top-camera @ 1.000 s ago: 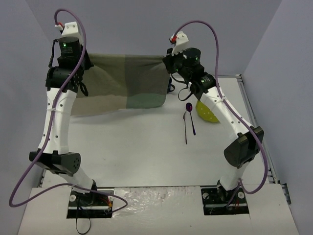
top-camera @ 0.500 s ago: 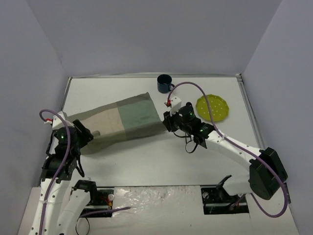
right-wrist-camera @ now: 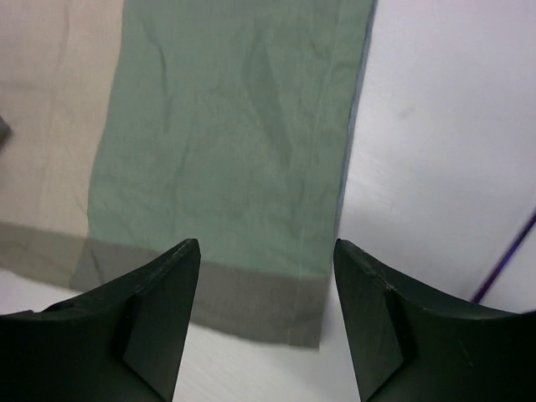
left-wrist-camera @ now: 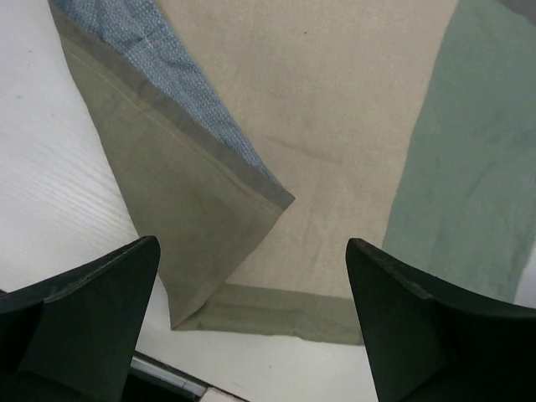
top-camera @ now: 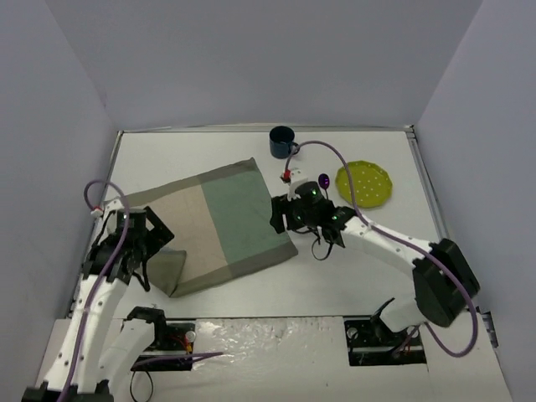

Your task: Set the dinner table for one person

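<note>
The dinner table (top-camera: 251, 301) is a white top with a thin metal rim. On it lies a beige and green placemat (top-camera: 222, 224), slightly askew. Its near left corner (left-wrist-camera: 180, 193) is folded over, showing a blue-grey underside. My left gripper (top-camera: 153, 258) hovers open over that folded corner, and in the left wrist view the gripper (left-wrist-camera: 251, 335) has nothing between its fingers. My right gripper (top-camera: 281, 216) stands open above the mat's green right edge (right-wrist-camera: 251, 167), its fingers apart and empty over the grey border.
A dark blue mug (top-camera: 282, 141) stands at the back. A yellow-green plate (top-camera: 364, 184) sits at the back right. Beside it is a purple spoon (top-camera: 323, 180), its handle hidden under the right arm. Grey walls enclose three sides.
Both arms carried the placemat from the far side, where it was held up, down toward the near left. Both grippers then opened and let it go; it now lies on the table.
</note>
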Robot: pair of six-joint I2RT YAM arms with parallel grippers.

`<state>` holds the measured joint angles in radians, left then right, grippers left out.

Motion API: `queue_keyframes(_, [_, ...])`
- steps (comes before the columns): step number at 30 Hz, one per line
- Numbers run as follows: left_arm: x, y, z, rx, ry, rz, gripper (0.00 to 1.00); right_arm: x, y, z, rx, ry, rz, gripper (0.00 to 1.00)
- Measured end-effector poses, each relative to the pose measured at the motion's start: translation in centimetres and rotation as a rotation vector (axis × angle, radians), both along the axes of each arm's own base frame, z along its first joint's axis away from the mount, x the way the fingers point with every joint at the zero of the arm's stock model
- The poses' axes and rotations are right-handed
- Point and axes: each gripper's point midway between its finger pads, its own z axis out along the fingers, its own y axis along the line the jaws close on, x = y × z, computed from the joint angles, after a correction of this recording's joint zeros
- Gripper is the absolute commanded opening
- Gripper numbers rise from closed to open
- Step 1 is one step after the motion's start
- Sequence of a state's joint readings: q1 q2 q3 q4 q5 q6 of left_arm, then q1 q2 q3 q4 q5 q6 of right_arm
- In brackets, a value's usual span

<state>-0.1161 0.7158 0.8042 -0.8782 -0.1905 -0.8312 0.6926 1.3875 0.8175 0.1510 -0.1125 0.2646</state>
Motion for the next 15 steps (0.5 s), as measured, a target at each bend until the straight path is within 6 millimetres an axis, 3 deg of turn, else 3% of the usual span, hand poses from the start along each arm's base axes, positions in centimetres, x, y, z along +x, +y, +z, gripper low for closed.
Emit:
queue_keyframes(2, [1.9,0.1,-0.8,0.022,0.046,0.003,0.91,2.5,1.9,0.5,0.009,-0.004,-0.007,0.58])
queue_keyframes(8, [7.0,1.1,-5.9,0.087,0.24,0.033,0.9,9.1,6.6,0.2,0.005,-0.008,-0.018,0.53])
queue_keyframes(12, [10.9,2.0,-7.2,0.076,0.262,0.066,0.87,11.4,8.2,-1.7,-0.028,-0.001,-0.01,0.51])
queue_keyframes(15, [15.5,2.1,-7.3,0.055,0.238,0.064,0.85,13.0,9.5,-3.4,-0.052,-0.001,0.011,0.48])
